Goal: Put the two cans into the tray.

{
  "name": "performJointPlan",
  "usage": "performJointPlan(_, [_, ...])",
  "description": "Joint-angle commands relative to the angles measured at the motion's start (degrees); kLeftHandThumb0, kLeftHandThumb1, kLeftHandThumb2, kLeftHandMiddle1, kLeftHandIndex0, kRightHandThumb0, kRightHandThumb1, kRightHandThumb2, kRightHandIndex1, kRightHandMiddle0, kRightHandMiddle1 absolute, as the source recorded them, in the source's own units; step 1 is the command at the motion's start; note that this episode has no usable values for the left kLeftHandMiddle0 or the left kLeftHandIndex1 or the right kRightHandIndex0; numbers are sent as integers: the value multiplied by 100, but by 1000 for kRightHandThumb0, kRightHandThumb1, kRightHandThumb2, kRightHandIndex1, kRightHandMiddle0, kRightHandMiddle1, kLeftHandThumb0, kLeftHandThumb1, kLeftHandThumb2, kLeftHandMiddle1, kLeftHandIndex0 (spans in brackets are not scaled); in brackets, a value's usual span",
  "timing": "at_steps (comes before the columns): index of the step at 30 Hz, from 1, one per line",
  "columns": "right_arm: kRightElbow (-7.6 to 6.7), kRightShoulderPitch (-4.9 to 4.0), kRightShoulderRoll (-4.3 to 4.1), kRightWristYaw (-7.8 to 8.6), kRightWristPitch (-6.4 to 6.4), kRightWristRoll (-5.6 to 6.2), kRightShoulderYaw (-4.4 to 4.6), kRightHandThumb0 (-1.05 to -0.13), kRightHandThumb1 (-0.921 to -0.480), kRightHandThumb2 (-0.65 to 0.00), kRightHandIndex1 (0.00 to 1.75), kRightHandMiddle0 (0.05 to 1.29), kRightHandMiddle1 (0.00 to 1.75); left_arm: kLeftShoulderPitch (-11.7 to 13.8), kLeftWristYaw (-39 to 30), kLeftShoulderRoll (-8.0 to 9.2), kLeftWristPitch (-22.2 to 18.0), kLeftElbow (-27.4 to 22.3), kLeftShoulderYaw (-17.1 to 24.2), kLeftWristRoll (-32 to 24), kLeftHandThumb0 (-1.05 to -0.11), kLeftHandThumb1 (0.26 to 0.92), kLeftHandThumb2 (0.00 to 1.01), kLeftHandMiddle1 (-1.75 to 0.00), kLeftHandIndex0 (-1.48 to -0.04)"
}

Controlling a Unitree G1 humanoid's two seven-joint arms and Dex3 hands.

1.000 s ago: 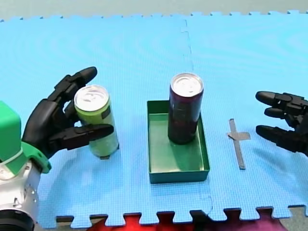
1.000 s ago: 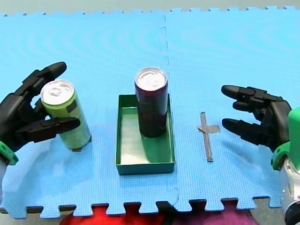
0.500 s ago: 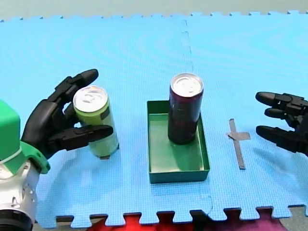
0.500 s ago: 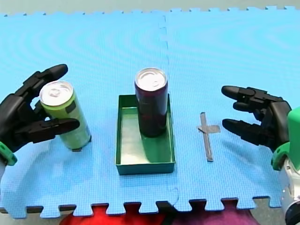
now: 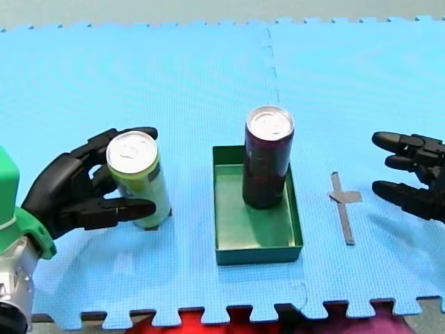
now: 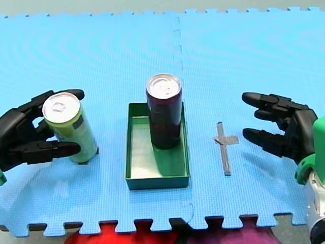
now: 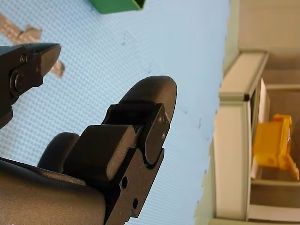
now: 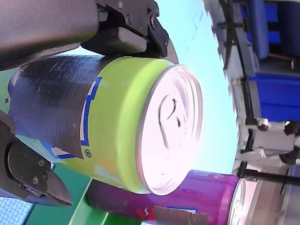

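Observation:
A lime-green can stands on the blue foam mat left of the tray, leaning a little. My left hand is shut on it, with fingers curled behind its top and the thumb across its lower front. The second wrist view shows the same green can between these fingers, with the purple can beyond it. A dark purple can stands upright in the far end of the green tray. My right hand is out to the right of the tray, above the mat, holding nothing.
A cross of grey tape lies on the mat between the tray and my right hand. The mat's jigsaw front edge runs close below the tray, with a red surface beyond it. The mat behind the cans is bare.
My left hand's fingers have closed round the green can, the upper fingers dropping down behind its top. The can has shifted slightly. The right hand has barely moved.

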Motion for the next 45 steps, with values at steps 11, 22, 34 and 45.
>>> performJointPlan(11, [66,-78,-50,10,-4,26,-37,-562,-764,0,1361,1020,0,23,165,-69,-158,87,105,-34,-951,678,3,-6,-593])
performJointPlan(22, [66,-77,-57,2,-17,45,-53,-565,-763,0,1342,1021,1,193,3767,-1216,-1666,90,353,741,-308,808,26,-1742,-554])
performJointPlan(34, [91,-58,-57,45,-46,85,-92,-556,-765,-1,1329,1026,2,169,3900,-1233,-1967,229,367,609,-290,836,25,-1746,-529])
performJointPlan(45, [90,-54,-87,18,-61,53,-102,-560,-776,-3,1344,1030,3,168,3922,-1258,-1969,263,411,501,-312,853,24,-1746,-513])
